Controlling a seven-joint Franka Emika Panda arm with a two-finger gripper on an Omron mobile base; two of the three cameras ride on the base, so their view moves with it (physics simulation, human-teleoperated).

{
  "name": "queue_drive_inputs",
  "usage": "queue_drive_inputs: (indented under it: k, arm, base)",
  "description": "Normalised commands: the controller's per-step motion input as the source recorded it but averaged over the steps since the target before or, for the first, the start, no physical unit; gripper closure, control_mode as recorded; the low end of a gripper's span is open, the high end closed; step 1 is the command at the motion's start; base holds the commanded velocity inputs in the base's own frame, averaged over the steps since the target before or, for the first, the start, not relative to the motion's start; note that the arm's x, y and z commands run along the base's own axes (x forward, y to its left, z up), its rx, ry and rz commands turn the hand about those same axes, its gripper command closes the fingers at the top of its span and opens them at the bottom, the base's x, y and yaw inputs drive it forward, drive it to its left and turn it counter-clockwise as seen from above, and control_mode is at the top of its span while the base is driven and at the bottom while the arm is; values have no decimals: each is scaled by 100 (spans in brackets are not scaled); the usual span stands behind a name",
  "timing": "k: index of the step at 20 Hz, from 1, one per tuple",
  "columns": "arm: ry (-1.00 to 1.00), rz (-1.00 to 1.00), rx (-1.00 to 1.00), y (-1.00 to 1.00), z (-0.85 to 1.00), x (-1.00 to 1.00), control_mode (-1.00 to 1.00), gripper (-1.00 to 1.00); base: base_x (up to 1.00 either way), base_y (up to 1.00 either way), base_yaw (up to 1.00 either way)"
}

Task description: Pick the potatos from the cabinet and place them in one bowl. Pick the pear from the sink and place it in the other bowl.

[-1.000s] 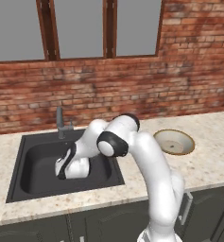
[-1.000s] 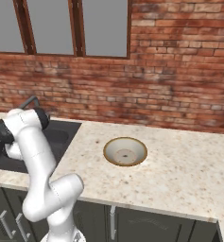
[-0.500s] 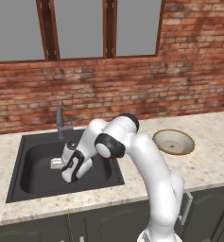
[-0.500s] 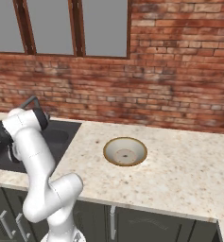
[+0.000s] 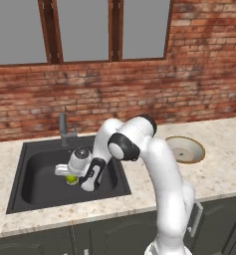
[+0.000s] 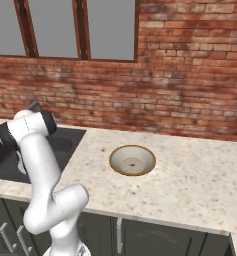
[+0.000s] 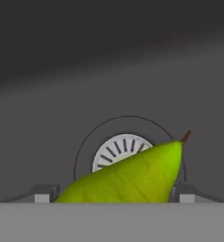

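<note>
In the sink (image 5: 35, 174), pincer (image 5: 69, 175) sits low w/ the pear (image 7: 127, 177) between its fingertips, clenched on it, above the silver drain (image 7: 118, 150). Pear stem tilts up-right in hand view. Cream-inside bowl (image 6: 132, 160) rests on worktop (image 6: 190, 180), well apart.

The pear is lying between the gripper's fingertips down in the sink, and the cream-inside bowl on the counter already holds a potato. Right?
Not quite. The cream-inside bowl on the counter holds nothing; the right base view shows its bare inside. The rest stands: in the hand view the pear lies between the fingertips of the gripper, above the drain of the sink.
</note>
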Motion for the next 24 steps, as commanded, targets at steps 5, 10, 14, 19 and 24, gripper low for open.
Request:
queue_drive_inputs:
  k: [5,10,14,19,24]
  arm:
    - [0,-12,10,-28,98,-8,-100,100]
    - [0,-9,3,-20,100,-35,-100,100]
    - [0,-2,-2,-14,100,-51,-100,100]
    - [3,0,-14,-21,88,-61,-100,100]
    - [5,-1,-8,-10,67,-35,-100,100]
  base:
    - [0,0,0]
    - [0,0,0]
    - [0,0,0]
    - [0,0,0]
    - [0,0,0]
